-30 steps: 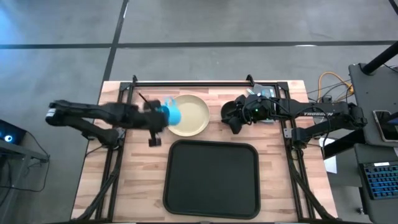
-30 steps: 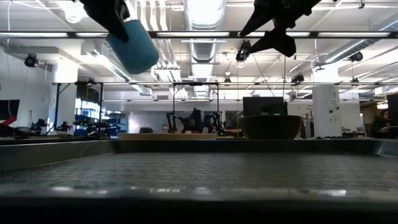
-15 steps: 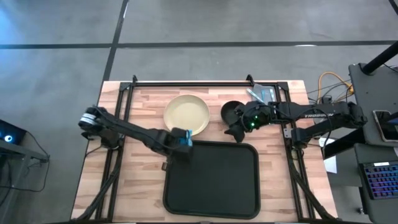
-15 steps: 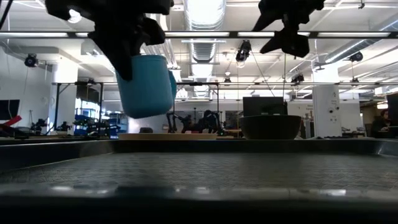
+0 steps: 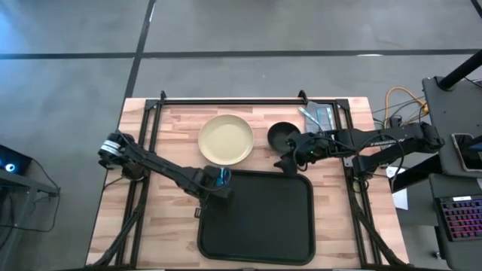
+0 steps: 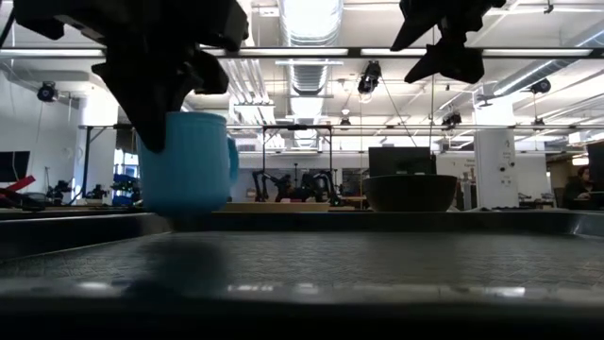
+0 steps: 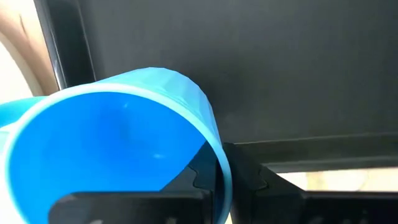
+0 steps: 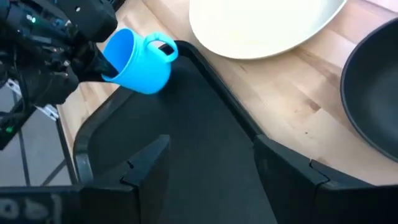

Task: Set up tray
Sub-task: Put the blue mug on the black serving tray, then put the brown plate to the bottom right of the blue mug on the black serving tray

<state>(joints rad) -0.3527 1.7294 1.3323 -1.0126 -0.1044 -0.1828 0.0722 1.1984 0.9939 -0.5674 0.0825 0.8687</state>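
Note:
A blue mug (image 5: 220, 178) hangs upright in my left gripper (image 5: 213, 183) over the far left corner of the black tray (image 5: 256, 226). In the low view the mug (image 6: 189, 165) has its base at the level of the tray's rim (image 6: 85, 227); whether it touches the tray I cannot tell. The right wrist view shows the mug (image 8: 140, 62) with its handle (image 8: 163, 48). My right gripper (image 5: 290, 162) is open and empty, above the tray's far right corner, beside the black bowl (image 5: 281, 135). My left gripper holds the mug by its rim wall (image 7: 219, 163), one finger inside (image 7: 199, 177) the mug and one outside (image 7: 245, 177). The fingers come from above, slanting in from the table's left. The mug stays upright below them, its opening up.
A pale yellow plate (image 5: 226, 139) lies on the wooden table beyond the tray, with the black bowl to its right. A grey napkin with cutlery (image 5: 320, 114) lies at the far right. Black frame rails (image 5: 226, 100) run along the table's far, left and right edges.
My left gripper has carried the mug from beside the plate toward the table's near edge and a little right, over the tray's far left corner, and down. The mug, tilted a second ago, now stands upright. My right gripper has moved slightly toward the near edge.

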